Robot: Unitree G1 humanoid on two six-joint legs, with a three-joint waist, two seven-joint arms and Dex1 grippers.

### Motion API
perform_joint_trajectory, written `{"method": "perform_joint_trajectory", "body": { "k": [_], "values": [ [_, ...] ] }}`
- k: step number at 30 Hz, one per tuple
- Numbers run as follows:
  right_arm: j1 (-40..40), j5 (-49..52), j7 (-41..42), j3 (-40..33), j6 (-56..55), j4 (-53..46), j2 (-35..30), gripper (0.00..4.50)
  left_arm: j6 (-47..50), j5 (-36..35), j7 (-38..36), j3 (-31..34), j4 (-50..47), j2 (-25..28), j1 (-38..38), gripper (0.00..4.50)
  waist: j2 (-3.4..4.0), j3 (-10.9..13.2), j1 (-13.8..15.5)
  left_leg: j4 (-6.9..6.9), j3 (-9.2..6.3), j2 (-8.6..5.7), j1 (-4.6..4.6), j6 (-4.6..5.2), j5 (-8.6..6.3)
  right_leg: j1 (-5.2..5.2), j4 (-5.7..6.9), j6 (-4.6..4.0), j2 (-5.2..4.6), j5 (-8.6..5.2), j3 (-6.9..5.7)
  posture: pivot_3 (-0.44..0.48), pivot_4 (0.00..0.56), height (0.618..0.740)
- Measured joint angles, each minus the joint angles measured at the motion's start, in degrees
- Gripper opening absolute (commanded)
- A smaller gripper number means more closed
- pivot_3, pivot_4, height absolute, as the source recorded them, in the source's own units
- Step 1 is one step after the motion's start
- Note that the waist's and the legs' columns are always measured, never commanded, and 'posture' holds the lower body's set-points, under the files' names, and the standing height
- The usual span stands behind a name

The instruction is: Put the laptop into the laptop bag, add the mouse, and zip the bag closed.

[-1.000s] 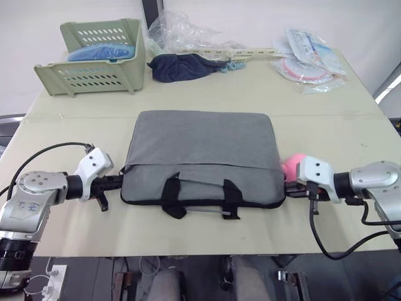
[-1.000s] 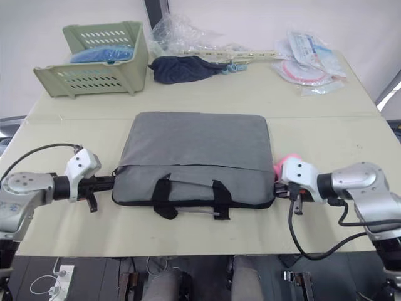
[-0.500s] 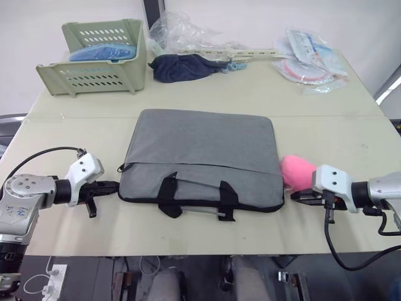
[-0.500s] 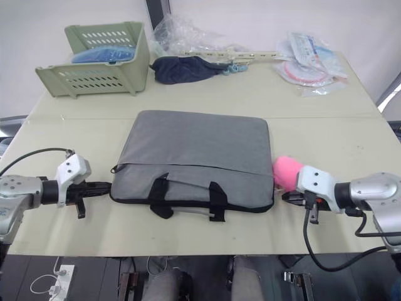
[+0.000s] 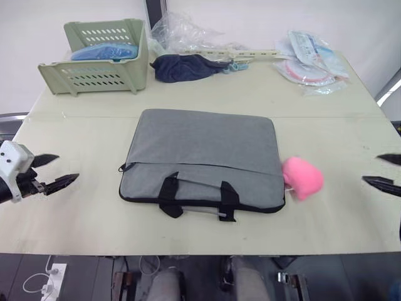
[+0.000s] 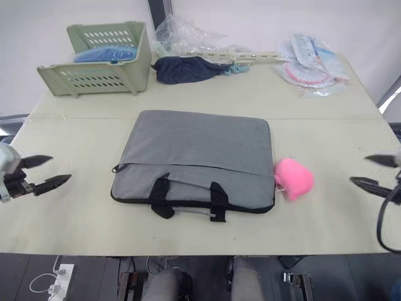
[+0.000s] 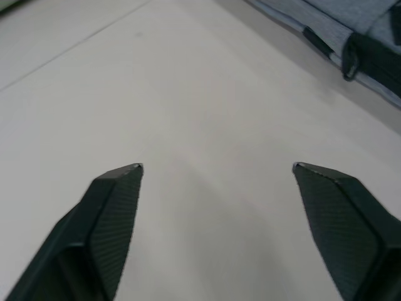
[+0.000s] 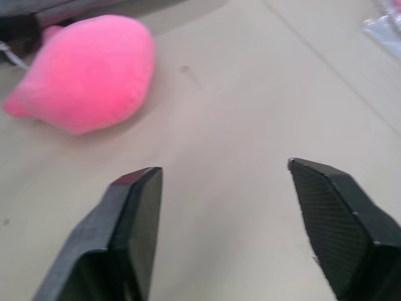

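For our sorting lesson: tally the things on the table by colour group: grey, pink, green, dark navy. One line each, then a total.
Grey: 1, flat grey fabric laptop bag
Pink: 1, rounded soft pink blob
Green: 1, pale green slotted plastic basket
Dark navy: 1, crumpled dark navy cloth bundle
Total: 4

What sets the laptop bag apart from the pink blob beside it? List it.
The laptop bag is large, flat, grey and rectangular with black handles; the pink blob is small, rounded, soft-looking and bright pink. The bag lies mid-table; the blob sits at its right end. Both rest on the table, untouched by either tool.
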Motion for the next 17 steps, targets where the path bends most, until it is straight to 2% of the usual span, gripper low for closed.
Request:
{"method": "perform_joint_trajectory", "body": {
  "k": [5,9,17],
  "values": [
    [-3.54,0.21,-1.02,0.19,-2.25,5.68,0.01,4.45,-3.18,1.13,0.98,-0.62,3.89,1.15,-3.75,4.50,0.00,0.00,-0.49,-0.04,0.16,0.00,0.08,0.00,0.00,-0.01,0.03,0.00,-0.01,0.00,0.05,0.000,0.150,0.740],
    [-5.53,0.94,-1.83,0.36,-2.11,6.26,0.03,4.45,-3.67,3.29,1.09,-3.14,7.02,2.84,-6.48,4.50,0.00,0.00,-1.09,-0.06,0.19,0.00,0.13,-0.01,0.01,-0.01,0.07,0.00,-0.01,0.00,0.07,0.000,0.150,0.740],
    [-5.32,1.06,-2.17,1.78,-2.07,6.26,0.74,4.45,-6.70,4.81,0.83,-4.81,11.54,2.86,-8.63,4.50,0.00,0.00,-1.42,-0.10,0.24,0.01,0.16,-0.01,0.00,-0.01,0.07,0.00,-0.01,0.00,0.07,0.000,0.150,0.740]
  ]
}}
